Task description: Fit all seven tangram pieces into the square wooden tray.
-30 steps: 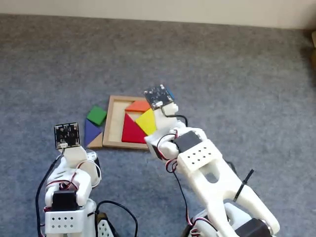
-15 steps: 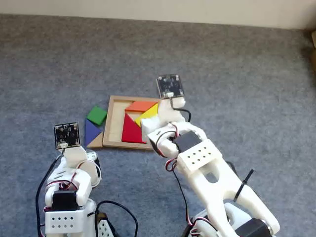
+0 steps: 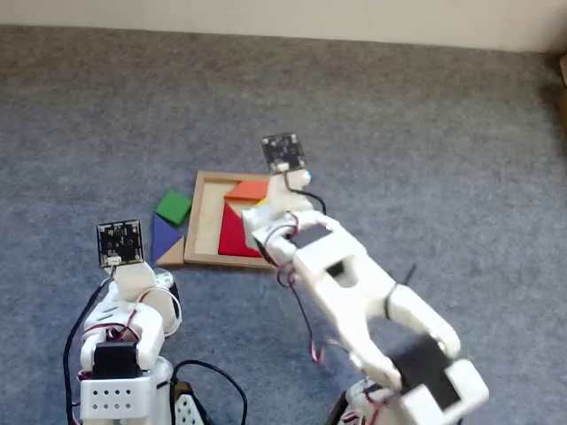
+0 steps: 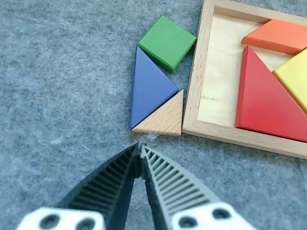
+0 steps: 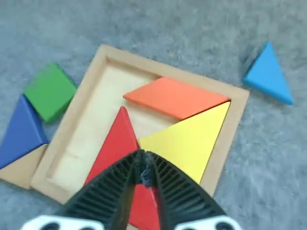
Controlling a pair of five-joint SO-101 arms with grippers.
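Tangram pieces are about half sorted. The red triangle (image 3: 232, 235), orange parallelogram (image 3: 248, 189) and yellow triangle (image 5: 192, 139) lie flat inside the wooden tray (image 3: 190, 221), pushed together toward one side. I'd guess that's on purpose, since it leaves one open L-shaped patch of bare wood for the rest.

The green square (image 3: 174, 207), dark blue triangle (image 3: 163, 235) and plain wood triangle (image 3: 173, 254) sit in a row on the grey felt just outside the tray wall. The wood one touches both the rim and the blue one. That puts them right in front of the left gripper (image 4: 140, 148), which hovers over the felt just short of the wood triangle with its jaws pressed together on nothing. A light blue triangle (image 5: 267, 74) lies alone on the felt, off the tray's opposite corner.

The right gripper (image 5: 143, 160) is over the tray where red meets yellow, jaws together and nothing between them that I can see. My guess is it's nudging a piece, not picking one up.

Some things are hard to make out:
- I can't tell if the right gripper's tips actually touch the pieces.
- In the high view, the right arm covers most of the yellow triangle and the tray corner by it.
- The closed jaws hide the near end of the red triangle in the right wrist view.
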